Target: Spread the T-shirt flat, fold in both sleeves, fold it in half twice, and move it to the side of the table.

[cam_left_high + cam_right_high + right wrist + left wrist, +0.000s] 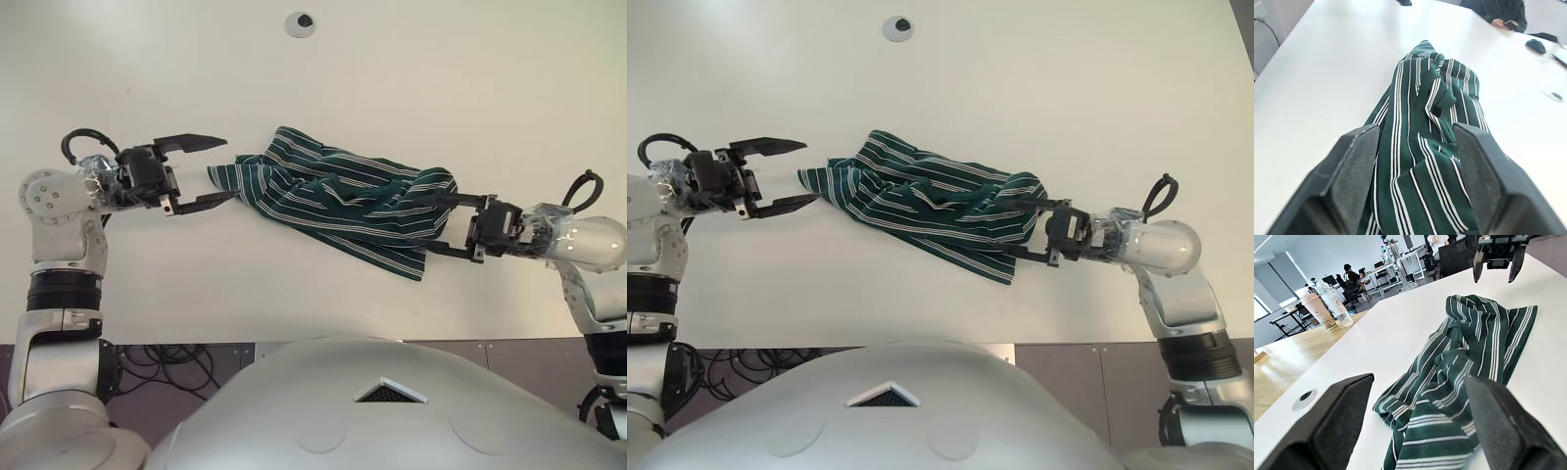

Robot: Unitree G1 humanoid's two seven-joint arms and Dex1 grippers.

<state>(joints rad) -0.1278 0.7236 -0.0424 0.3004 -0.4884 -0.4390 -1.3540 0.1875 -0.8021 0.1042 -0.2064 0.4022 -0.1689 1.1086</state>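
A dark green T-shirt with white stripes (333, 201) lies crumpled in a long bunch across the middle of the white table (294, 284). My left gripper (227, 168) is open at the shirt's left end, and the cloth's tip lies just between its fingertips. My right gripper (438, 223) is open too, with its fingers straddling the bunched right end. In the left wrist view the T-shirt (1459, 362) stretches away from the two fingers (1337, 426). In the right wrist view the T-shirt (1425, 127) runs forward from between the fingers (1356, 166).
A round cable grommet (301, 23) is set into the table beyond the shirt. The table's near edge (196, 341) runs just below the arms, with cables under it. Bottles and a cup (1327, 308) stand on a wooden table beyond the far side.
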